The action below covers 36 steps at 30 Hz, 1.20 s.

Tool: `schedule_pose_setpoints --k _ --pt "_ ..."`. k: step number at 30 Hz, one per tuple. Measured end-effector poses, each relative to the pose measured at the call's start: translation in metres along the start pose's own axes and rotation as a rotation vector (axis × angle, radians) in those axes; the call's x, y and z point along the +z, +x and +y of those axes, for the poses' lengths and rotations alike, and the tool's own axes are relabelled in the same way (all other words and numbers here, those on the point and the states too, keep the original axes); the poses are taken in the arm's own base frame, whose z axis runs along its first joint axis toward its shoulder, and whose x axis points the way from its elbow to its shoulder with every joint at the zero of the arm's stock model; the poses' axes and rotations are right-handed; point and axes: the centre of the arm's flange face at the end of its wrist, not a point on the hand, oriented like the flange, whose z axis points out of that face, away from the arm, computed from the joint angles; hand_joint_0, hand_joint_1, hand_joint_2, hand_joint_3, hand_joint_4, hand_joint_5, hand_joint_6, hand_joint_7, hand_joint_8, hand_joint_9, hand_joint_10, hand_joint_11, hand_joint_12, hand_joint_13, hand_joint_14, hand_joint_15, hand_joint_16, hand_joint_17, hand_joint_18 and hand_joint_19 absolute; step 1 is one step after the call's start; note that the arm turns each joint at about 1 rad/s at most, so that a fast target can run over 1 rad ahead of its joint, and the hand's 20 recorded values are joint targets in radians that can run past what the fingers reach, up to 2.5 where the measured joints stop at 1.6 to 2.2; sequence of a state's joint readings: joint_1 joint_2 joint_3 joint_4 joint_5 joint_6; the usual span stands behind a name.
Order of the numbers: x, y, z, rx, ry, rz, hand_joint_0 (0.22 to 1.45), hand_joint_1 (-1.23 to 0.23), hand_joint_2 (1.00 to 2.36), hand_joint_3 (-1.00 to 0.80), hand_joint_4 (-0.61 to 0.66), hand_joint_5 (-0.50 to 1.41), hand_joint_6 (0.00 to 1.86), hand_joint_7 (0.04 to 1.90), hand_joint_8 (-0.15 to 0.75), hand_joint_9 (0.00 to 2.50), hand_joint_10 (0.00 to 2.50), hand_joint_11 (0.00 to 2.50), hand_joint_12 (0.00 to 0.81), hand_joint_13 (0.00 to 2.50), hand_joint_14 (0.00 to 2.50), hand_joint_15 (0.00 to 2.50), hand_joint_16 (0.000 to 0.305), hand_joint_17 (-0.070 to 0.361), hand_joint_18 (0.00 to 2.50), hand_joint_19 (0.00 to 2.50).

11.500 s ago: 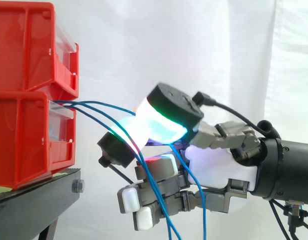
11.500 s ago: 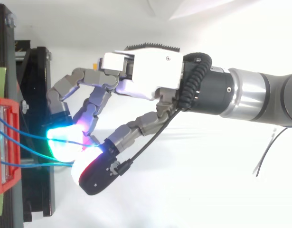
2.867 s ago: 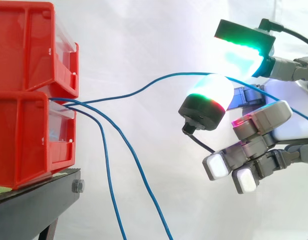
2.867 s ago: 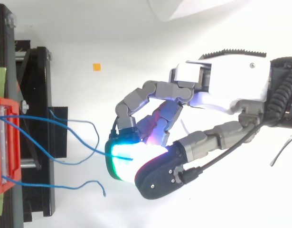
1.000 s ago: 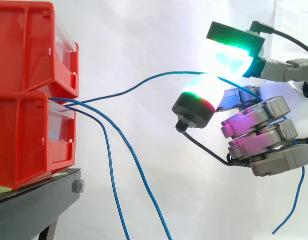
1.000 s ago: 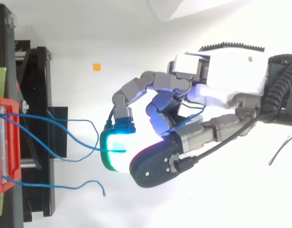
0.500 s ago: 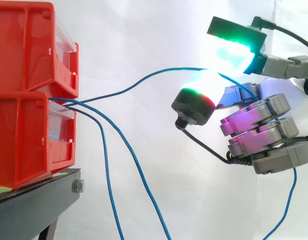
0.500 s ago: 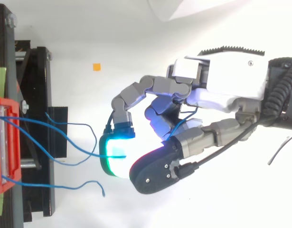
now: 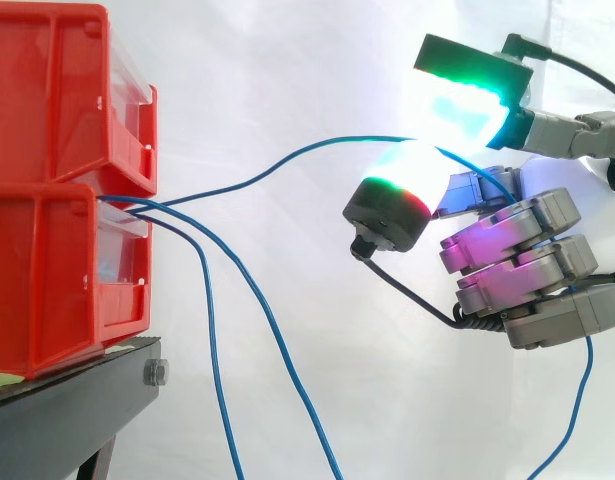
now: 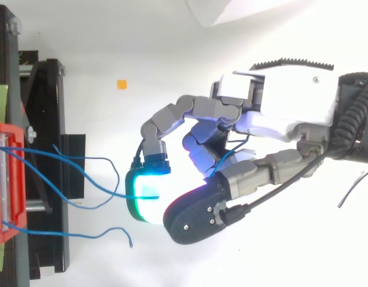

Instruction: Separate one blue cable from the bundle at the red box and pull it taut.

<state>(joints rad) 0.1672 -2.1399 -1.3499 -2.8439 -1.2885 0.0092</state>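
Hand (image 10: 285,107) with cable (image 9: 337,141) before white curtain (image 9: 287,60)

White curtain (image 9: 317,80) (faintly folded), black stand (image 9: 57,420) at left, small orange square (image 10: 121,84) on white surface (image 10: 172,257)

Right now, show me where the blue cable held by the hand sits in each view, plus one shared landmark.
Side view: the blue cable arches from the red box at left up to the hand at upper right.
Top view: the blue cable sags from the left edge rightward into the hand, centre.
Landmark: the red box, at the left edge in both.
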Motion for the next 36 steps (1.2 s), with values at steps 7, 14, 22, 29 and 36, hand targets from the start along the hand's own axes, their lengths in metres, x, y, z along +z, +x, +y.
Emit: schedule_pose_setpoints --k 7,14,22,29,36 --pt "0.0000 0.0000 -0.0002 0.000 0.000 0.000 0.66 -0.62 1.01 -0.36 0.08 -0.14 0.87 1.07 0.320 0.77 1.51 1.44 0.369 0.77 2.46 1.42 0.029 0.066 1.38 1.95" --pt "0.0000 0.0000 -0.0002 0.000 0.000 0.000 0.66 -0.62 1.01 -0.36 0.09 -0.14 0.87 1.06 0.312 0.73 1.60 1.43 0.369 0.75 2.47 1.41 0.029 0.066 1.37 1.94" --pt "0.0000 0.0000 -0.0001 0.000 0.000 0.000 0.67 -0.62 1.01 -0.37 0.09 -0.14 0.87 1.06 0.313 0.72 1.60 1.43 0.363 0.74 2.47 1.42 0.029 0.066 1.36 1.94" --pt "0.0000 0.0000 -0.0001 0.000 0.000 0.000 0.67 -0.62 1.01 -0.36 0.08 -0.14 0.87 1.05 0.314 0.72 1.60 1.41 0.362 0.74 2.48 1.40 0.029 0.065 1.36 1.95" --pt "0.0000 0.0000 -0.0001 0.000 0.000 0.000 0.67 -0.62 1.01 -0.36 0.08 -0.14 0.87 1.04 0.312 0.72 1.61 1.40 0.360 0.74 2.48 1.42 0.028 0.063 1.35 1.95"
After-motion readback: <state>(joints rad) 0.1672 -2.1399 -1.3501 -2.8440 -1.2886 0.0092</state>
